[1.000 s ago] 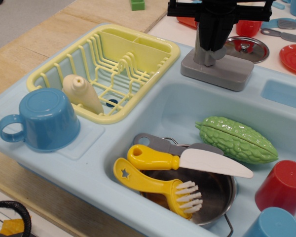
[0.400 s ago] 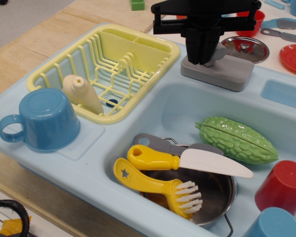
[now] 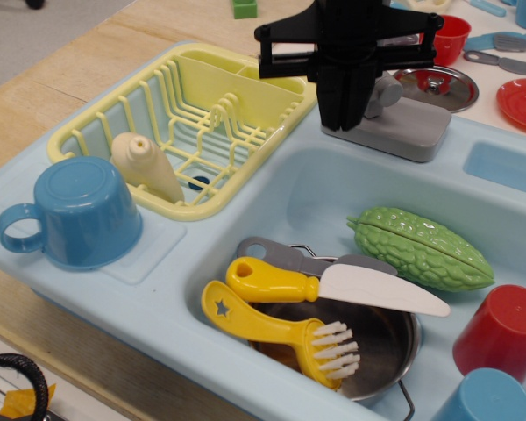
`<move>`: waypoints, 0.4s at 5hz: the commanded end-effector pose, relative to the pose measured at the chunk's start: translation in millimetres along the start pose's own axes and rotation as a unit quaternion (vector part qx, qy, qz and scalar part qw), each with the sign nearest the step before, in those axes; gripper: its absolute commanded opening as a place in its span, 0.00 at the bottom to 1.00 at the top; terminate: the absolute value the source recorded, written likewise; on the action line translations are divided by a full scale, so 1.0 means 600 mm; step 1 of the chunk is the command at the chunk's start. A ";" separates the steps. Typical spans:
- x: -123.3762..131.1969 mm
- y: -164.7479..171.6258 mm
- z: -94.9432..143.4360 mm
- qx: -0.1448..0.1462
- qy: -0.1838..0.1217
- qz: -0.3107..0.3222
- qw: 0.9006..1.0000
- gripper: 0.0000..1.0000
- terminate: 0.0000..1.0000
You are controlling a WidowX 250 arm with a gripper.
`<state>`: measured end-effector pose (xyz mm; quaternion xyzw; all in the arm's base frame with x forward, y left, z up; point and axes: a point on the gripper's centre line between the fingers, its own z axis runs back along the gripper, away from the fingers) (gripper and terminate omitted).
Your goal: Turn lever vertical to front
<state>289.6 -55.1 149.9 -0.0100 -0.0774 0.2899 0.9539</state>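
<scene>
Gripper (image 3: 340, 118) position is what has changed: over the last second it has slid to the left and toward the camera, off the tap column (image 3: 381, 96) it was covering and out over the near left corner of the grey base (image 3: 403, 127). Its black fingers hang straight down from a wide black crossbar, and they look drawn close together with nothing between them, though the dark plastic makes the gap hard to read.

Just to the right of the gripper and slightly behind it, the lever (image 3: 388, 91) shows as a short grey stub poking out of the column, angled toward the front. Whether it has reached its full forward position cannot be told from this view. Judging by the way the gripper has swept across the column toward the front, the push on the lever is probably done or nearly done, and the arm may be clearing away.

Below and in front of the gripper lies the pale blue sink (image 3: 245, 351), with a green bitter gourd (image 3: 421, 247) in the basin. To the gripper's left sits the yellow dish rack (image 3: 289, 88); behind it to the right, on the tabletop, rests a steel lid (image 3: 438, 83) with a steel-grey knob.
</scene>
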 end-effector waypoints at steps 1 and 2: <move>-0.025 0.005 0.041 0.006 -0.014 0.042 0.999 0.00 0.00; -0.040 0.010 0.040 -0.006 -0.006 0.057 0.998 1.00 1.00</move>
